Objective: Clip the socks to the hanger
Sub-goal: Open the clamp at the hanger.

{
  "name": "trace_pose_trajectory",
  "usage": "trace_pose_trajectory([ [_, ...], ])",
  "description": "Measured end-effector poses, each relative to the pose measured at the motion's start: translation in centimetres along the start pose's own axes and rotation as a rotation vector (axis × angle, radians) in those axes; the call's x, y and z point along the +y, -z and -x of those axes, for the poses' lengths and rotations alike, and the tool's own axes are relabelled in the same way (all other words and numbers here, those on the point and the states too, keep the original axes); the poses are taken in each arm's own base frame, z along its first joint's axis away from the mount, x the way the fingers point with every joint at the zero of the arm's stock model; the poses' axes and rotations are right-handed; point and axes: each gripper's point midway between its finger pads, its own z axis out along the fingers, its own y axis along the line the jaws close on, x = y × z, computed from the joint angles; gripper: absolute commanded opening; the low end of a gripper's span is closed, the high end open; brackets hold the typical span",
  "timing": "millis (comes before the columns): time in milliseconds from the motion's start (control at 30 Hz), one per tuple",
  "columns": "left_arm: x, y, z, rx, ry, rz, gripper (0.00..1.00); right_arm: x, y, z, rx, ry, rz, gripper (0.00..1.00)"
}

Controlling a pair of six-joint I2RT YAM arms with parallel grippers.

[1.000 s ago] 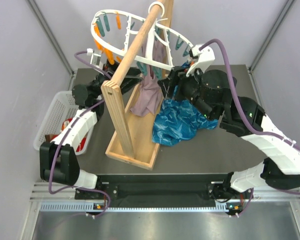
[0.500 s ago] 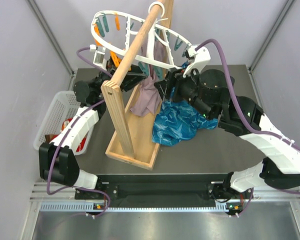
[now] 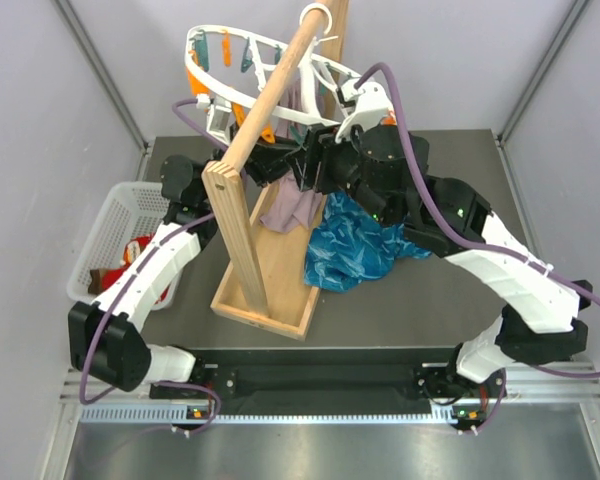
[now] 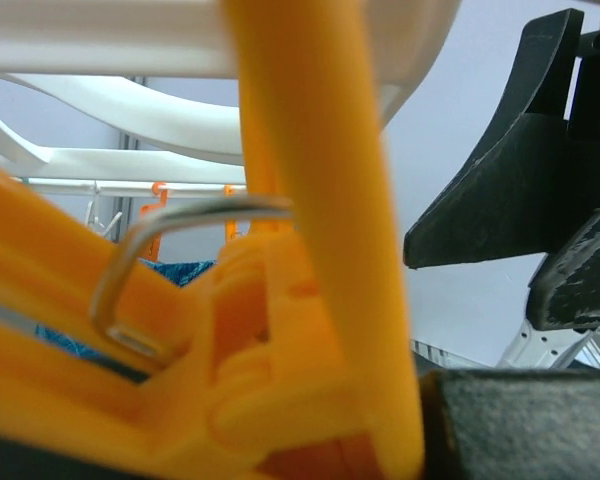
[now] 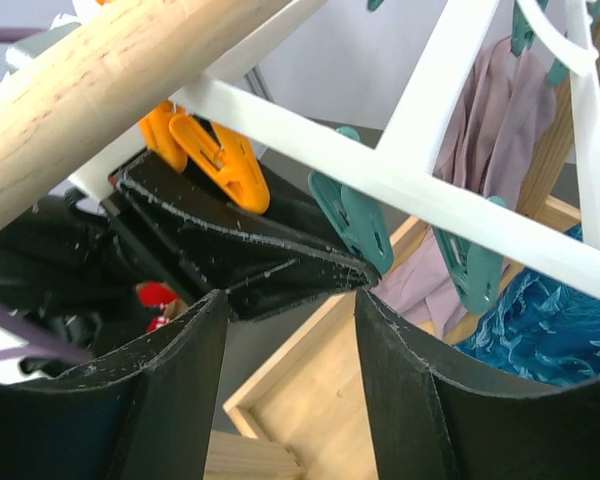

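Both arms are up at the hanger (image 5: 420, 185) on the wooden pole (image 5: 100, 90). Left claw (image 3: 285, 162) surrounds an orange peg (image 4: 310, 250); grip unclear. Right claw (image 5: 290, 300) apart, empty. Mauve sock (image 5: 520, 110) hangs clipped.

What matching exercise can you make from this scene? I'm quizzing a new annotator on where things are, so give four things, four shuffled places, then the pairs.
Things:
1. mauve sock
2. red sock
3. blue crumpled sheet
4. hanger

Places:
A. in the white basket at the left
B. hung on the wooden pole
C. hanging below the hanger, over the wooden tray
D. hanging up, right of the wooden tray

Pairs: 1-C, 2-A, 3-D, 4-B
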Motion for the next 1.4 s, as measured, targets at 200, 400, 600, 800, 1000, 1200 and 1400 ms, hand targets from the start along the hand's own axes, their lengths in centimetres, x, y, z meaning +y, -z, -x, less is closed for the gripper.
trace_pose_trajectory([
  [200, 0.0, -0.2, 0.1, -0.009, -0.012, 0.063, 0.11, -0.6, -0.5, 0.1, -0.008, 0.007, -0.05, 0.53],
  [400, 0.0, 0.1, 0.5, -0.027, -0.027, 0.119, 0.06, -1.2, -0.8, 0.9, -0.038, 0.017, -0.094, 0.52],
  [600, 0.1, 0.3, 0.7, -0.04, -0.034, 0.138, 0.04, -1.1, -1.8, 1.1, -0.051, 0.037, -0.124, 0.52],
  [800, 0.0, 0.2, 0.5, -0.037, -0.032, 0.142, 0.03, -0.8, -3.2, -0.1, -0.032, 0.054, -0.134, 0.51],
  [1000, 0.3, 0.3, 0.6, -0.041, -0.039, 0.166, 0.03, -0.9, -3.5, -0.3, -0.036, 0.074, -0.149, 0.5],
  [1200, 0.7, 0.4, 0.6, -0.042, -0.042, 0.183, 0.02, -1.0, -3.9, 0.0, -0.053, 0.101, -0.172, 0.5],
  [1400, 0.4, 0.3, 0.5, -0.038, -0.038, 0.176, 0.01, -1.3, -4.8, 0.4, -0.09, 0.124, -0.212, 0.49],
])
